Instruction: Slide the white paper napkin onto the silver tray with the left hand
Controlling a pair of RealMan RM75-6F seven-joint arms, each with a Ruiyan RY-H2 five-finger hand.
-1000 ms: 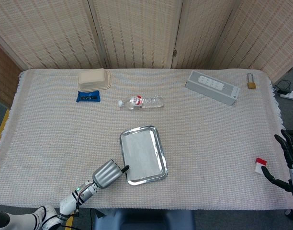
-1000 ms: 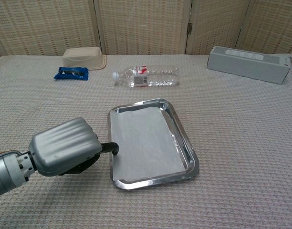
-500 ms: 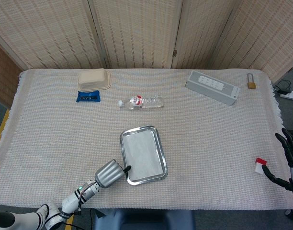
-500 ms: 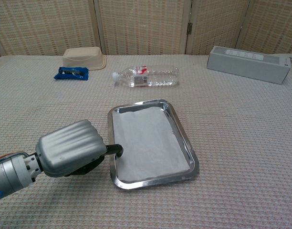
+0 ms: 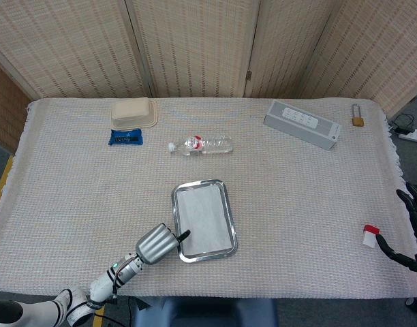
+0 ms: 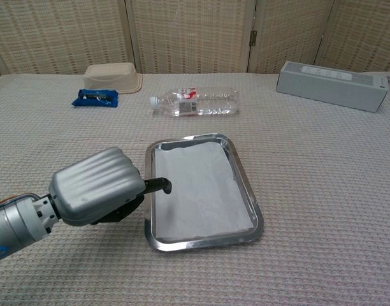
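The white paper napkin [image 5: 204, 219] [image 6: 196, 187] lies flat inside the silver tray [image 5: 230, 228] [image 6: 245, 185] at the table's front middle. My left hand [image 5: 156, 244] [image 6: 98, 195] hovers at the tray's left rim, knuckles up, with a dark fingertip [image 6: 164, 185] reaching over the rim and above the napkin's left edge. Nothing is gripped in it; its other fingers are hidden under the silver shell. My right hand [image 5: 411, 231] shows at the far right edge of the head view, fingers spread, holding nothing.
A clear plastic bottle [image 5: 200, 145] [image 6: 195, 102] lies behind the tray. A beige container [image 5: 133, 112] [image 6: 112, 77] and a blue packet [image 5: 125, 137] [image 6: 95, 97] sit at back left, a grey box [image 5: 302, 124] [image 6: 332, 85] and a padlock [image 5: 358, 116] at back right, and a small red-and-white object [image 5: 370, 236] near my right hand.
My left hand has moved right and forward over the tray's rim, and its fingertip now hovers over the napkin. The tray has turned slightly. The right hand has drifted a little right.
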